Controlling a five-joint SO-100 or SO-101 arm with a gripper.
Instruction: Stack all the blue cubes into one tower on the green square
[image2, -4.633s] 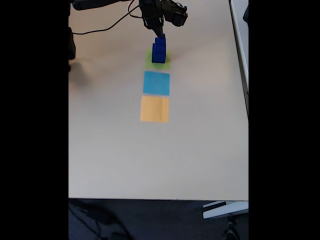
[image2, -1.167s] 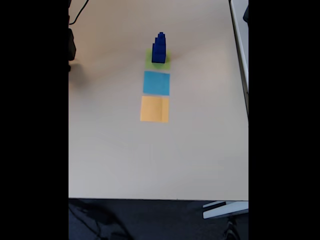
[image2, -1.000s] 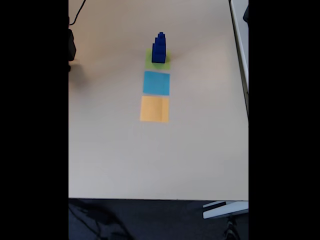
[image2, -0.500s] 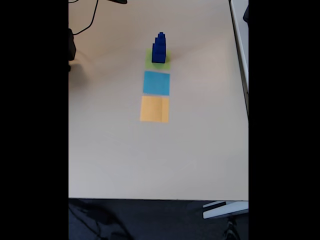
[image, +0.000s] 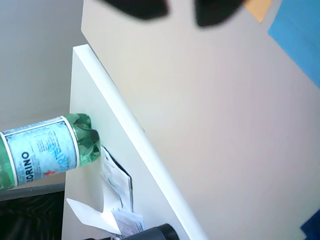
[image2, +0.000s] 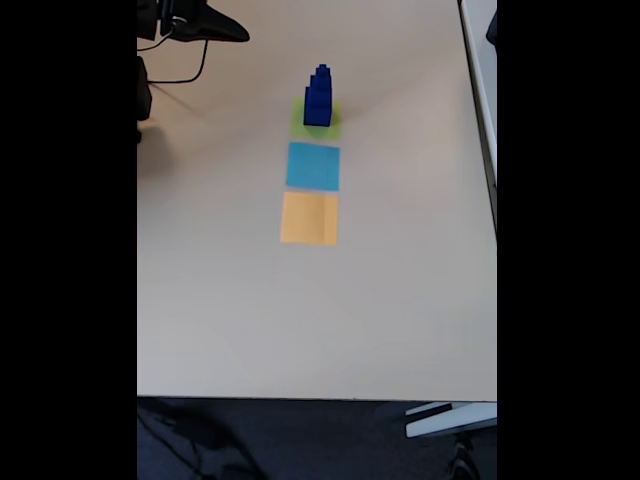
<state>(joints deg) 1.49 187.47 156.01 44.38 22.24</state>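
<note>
your arm (image2: 205, 25) is back at the top left edge in the fixed view, away from the blue cubes (image2: 318, 97) stacked on the green square (image2: 331, 124); fingers (image: 181, 11) apart, holding nothing, so the tower looks done

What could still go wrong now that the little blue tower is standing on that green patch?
1. The tower of blue cubes is tall and narrow and sits toward one side of the green square, so a knock to the table could probably topple it.
2. The gripper hangs at the table's far left corner in the fixed view; a sweep back across could clip the tower.
3. A green bottle lies beside the table in the wrist view; the arm might bump it.
</note>
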